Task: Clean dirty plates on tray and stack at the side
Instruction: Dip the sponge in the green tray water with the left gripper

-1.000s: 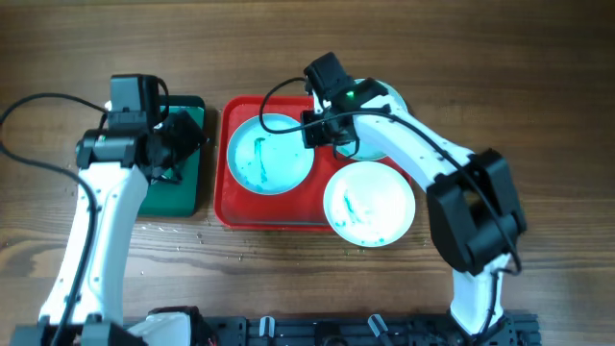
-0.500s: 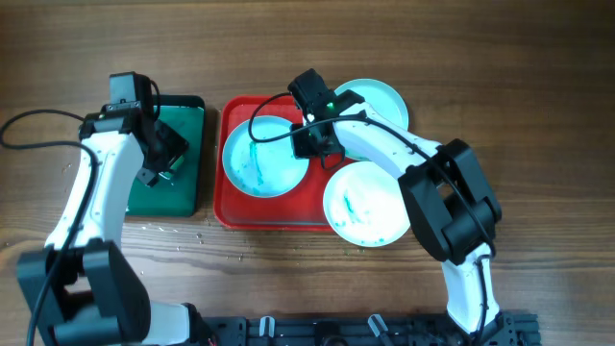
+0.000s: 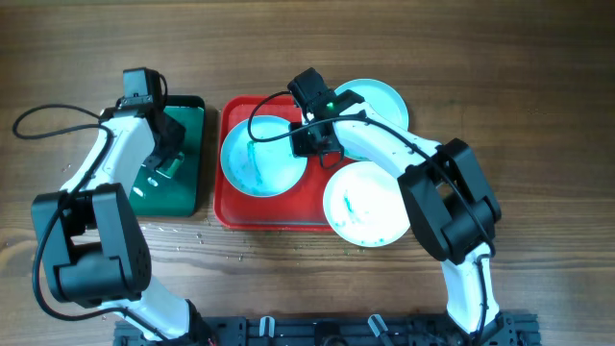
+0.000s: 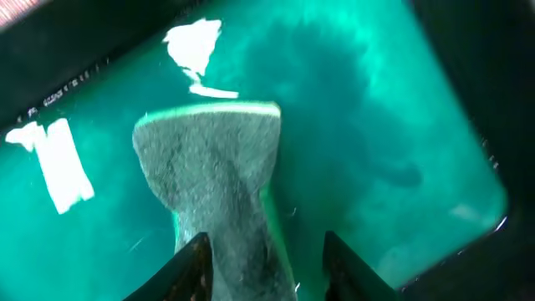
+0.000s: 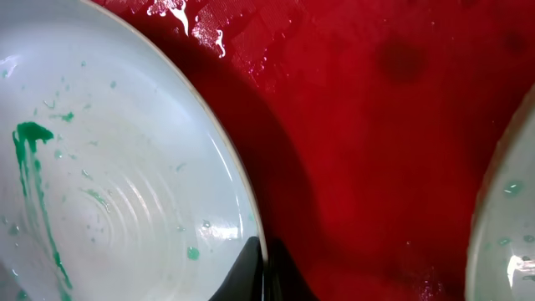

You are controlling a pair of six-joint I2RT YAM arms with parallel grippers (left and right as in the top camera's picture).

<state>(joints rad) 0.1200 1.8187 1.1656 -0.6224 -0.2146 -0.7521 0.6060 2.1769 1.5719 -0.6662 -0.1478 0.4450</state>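
Observation:
Three plates show in the overhead view. A pale aqua plate (image 3: pixel 261 159) with a teal smear lies in the left half of the red tray (image 3: pixel 274 211). My right gripper (image 3: pixel 313 144) is shut on its right rim. In the right wrist view the fingers (image 5: pixel 266 269) pinch that plate's (image 5: pixel 125 159) edge over the wet red tray (image 5: pixel 376 125). A second plate (image 3: pixel 382 99) sits at the tray's back right and a smeared third (image 3: pixel 370 204) at its front right. My left gripper (image 3: pixel 161 165) is open over the green tray, its fingers (image 4: pixel 266 244) straddling a grey sponge (image 4: pixel 209 176).
The dark green tray (image 3: pixel 194 113) stands left of the red tray and its wet floor (image 4: pixel 376 125) fills the left wrist view. Another plate's rim (image 5: pixel 512 226) shows at the right edge of the right wrist view. Water drops lie on the wooden table (image 3: pixel 192 235) in front.
My right gripper moved left and closed on the left plate's rim, and the plate shifted slightly left. My left gripper moved down over the green tray onto the sponge.

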